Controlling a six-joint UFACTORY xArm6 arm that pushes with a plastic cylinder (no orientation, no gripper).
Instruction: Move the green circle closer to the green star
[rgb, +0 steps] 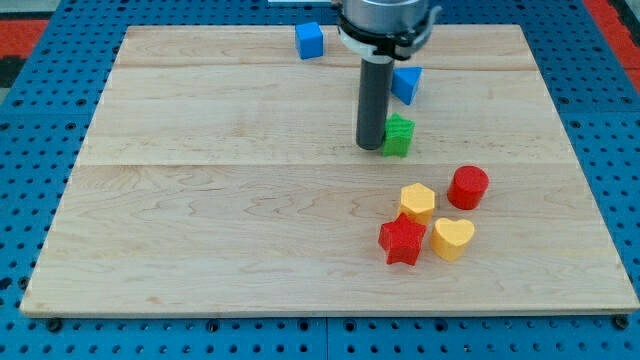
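One green block (399, 135) sits on the wooden board (200, 230), right of centre in the view's upper half. Its edges look jagged, like a star, but the rod covers its left side. No second green block shows. My tip (371, 147) rests on the board, touching or almost touching the green block's left side. The dark rod rises straight up from the tip to the arm at the view's top.
A blue cube (309, 40) lies near the top edge. A blue triangle (407, 83) is just right of the rod, above the green block. A red cylinder (468, 187), yellow hexagon (417, 202), red star (402, 240) and yellow heart (452, 239) cluster at lower right.
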